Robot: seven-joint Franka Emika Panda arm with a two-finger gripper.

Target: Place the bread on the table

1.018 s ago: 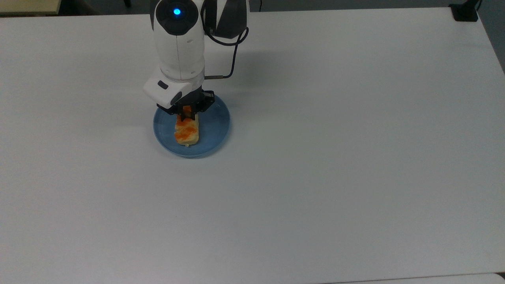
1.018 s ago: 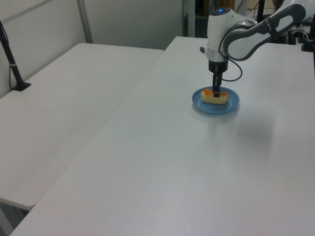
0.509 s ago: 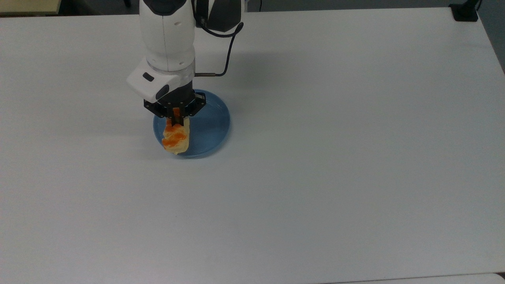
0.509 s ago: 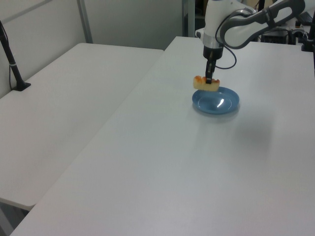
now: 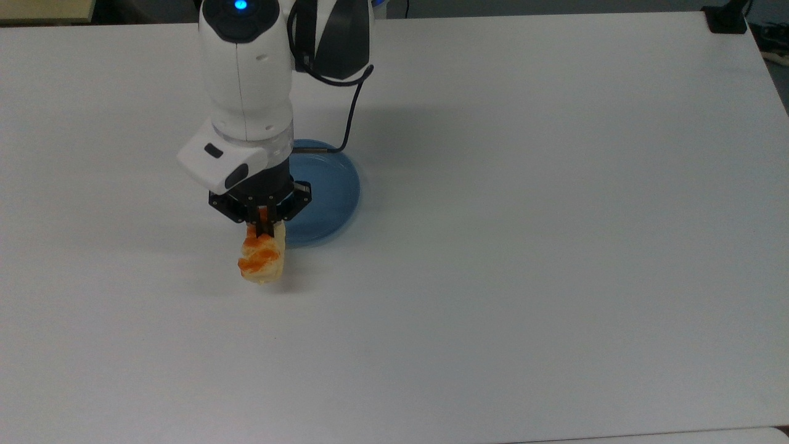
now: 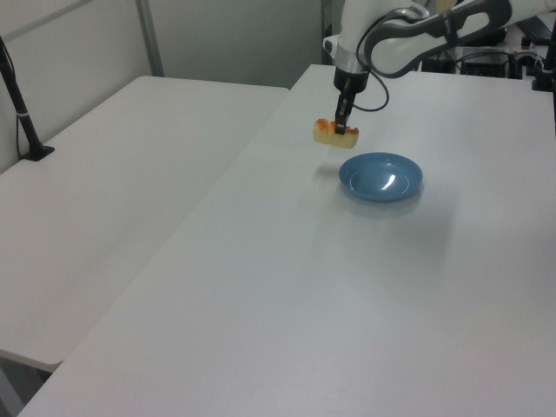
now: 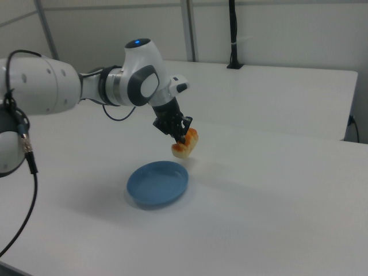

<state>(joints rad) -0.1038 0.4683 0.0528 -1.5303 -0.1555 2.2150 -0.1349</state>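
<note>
Bread is held in the air, clamped near its middle between the fingers of the gripper, with the end away from the arm a little higher. It is clear of the blue plate and over the bare table, just past the plate's rim toward the top view's lower left. The plate carries nothing.

Step in hand is judged to be the carry phase: the lift off the plate is done, the set-down is not. Next move calls for lowering until the loaf's underside meets the table, then the fingers being opened and the arm raised straight up. Since the loaf is held at a tilt, it may land on its lower end first, so a slow descent is advised.

Height is given by the left view and the right view: a clear gap under the loaf and its tilt are seen there. In the top view the height is hard to read, but the offset from the plate is plain
</note>
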